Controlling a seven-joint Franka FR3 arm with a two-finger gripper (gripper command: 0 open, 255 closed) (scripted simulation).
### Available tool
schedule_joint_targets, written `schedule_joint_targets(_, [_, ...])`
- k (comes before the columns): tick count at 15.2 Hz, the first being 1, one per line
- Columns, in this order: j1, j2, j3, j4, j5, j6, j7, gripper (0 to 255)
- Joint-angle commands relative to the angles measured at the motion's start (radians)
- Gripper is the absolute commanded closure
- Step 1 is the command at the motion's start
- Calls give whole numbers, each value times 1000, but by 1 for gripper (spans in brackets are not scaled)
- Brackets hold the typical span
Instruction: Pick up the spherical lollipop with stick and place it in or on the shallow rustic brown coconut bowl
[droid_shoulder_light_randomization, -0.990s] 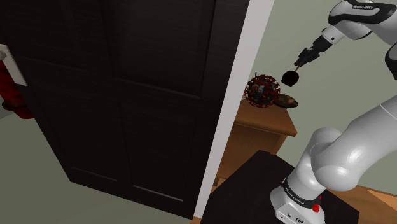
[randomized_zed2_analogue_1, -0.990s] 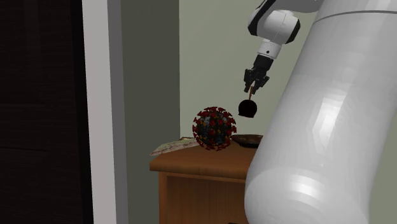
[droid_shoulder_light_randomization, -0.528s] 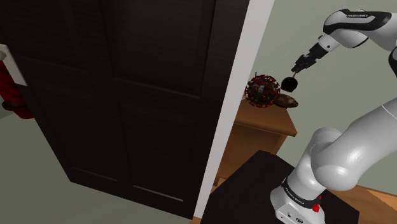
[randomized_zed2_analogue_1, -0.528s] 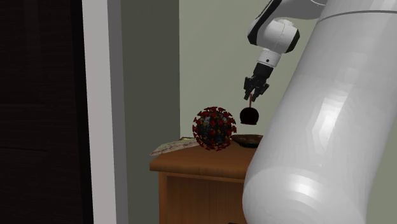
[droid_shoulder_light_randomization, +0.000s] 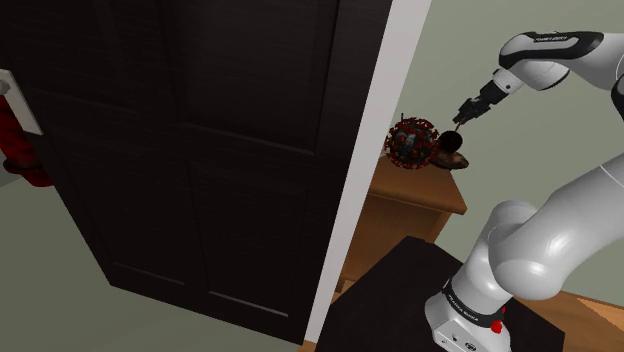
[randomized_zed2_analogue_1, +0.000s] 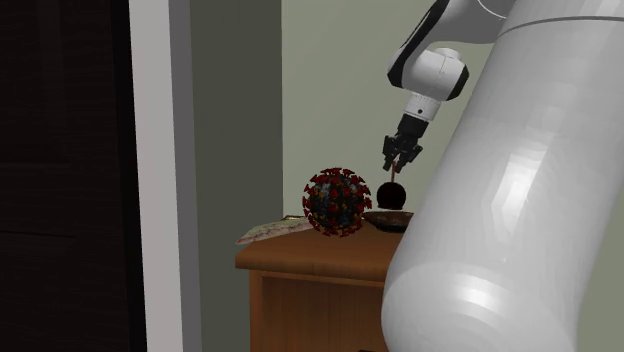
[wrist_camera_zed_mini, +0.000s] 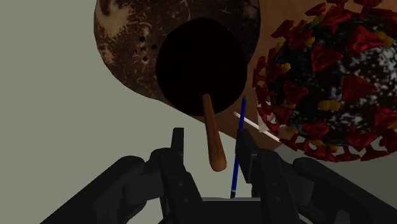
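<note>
My gripper (randomized_zed2_analogue_1: 397, 160) is shut on the brown stick (wrist_camera_zed_mini: 213, 137) of a lollipop with a black ball (randomized_zed2_analogue_1: 392, 194). The ball hangs just above the shallow brown speckled bowl (randomized_zed2_analogue_1: 388, 220) on the wooden nightstand (randomized_zed2_analogue_1: 320, 265). In the wrist view the ball (wrist_camera_zed_mini: 201, 67) covers the lower right edge of the bowl (wrist_camera_zed_mini: 124, 51), and my gripper (wrist_camera_zed_mini: 211, 153) has one black finger on each side of the stick. In the shoulder view the gripper (droid_shoulder_light_randomization: 465, 112) slants down to the ball (droid_shoulder_light_randomization: 452, 140) over the bowl (droid_shoulder_light_randomization: 455, 160).
A spiky red and grey virus-like ball (randomized_zed2_analogue_1: 337, 201) stands right beside the bowl, also on the nightstand. A flat item (randomized_zed2_analogue_1: 272, 230) lies at the nightstand's far side. A thin blue pen (wrist_camera_zed_mini: 236, 153) lies near the fingers. A dark door (droid_shoulder_light_randomization: 200, 150) and white frame (droid_shoulder_light_randomization: 375, 150) stand alongside.
The gripper has come down with the lollipop, bringing the ball from well above the nightstand to just over the bowl. The grip has stayed the same.
</note>
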Motion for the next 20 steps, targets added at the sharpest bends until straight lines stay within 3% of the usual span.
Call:
schedule_joint_targets(1, [2,0,-8,-25,1,26,-8,255])
schedule_joint_targets(12, [10,3,-25,-59,5,63,-21,255])
schedule_joint_targets(13, [10,2,-25,-59,5,63,-21,0])
schedule_joint_targets(18, [10,2,-25,-59,5,63,-21,0])
schedule_joint_targets(20, [-30,-21,16,-17,-16,1,-6,0])
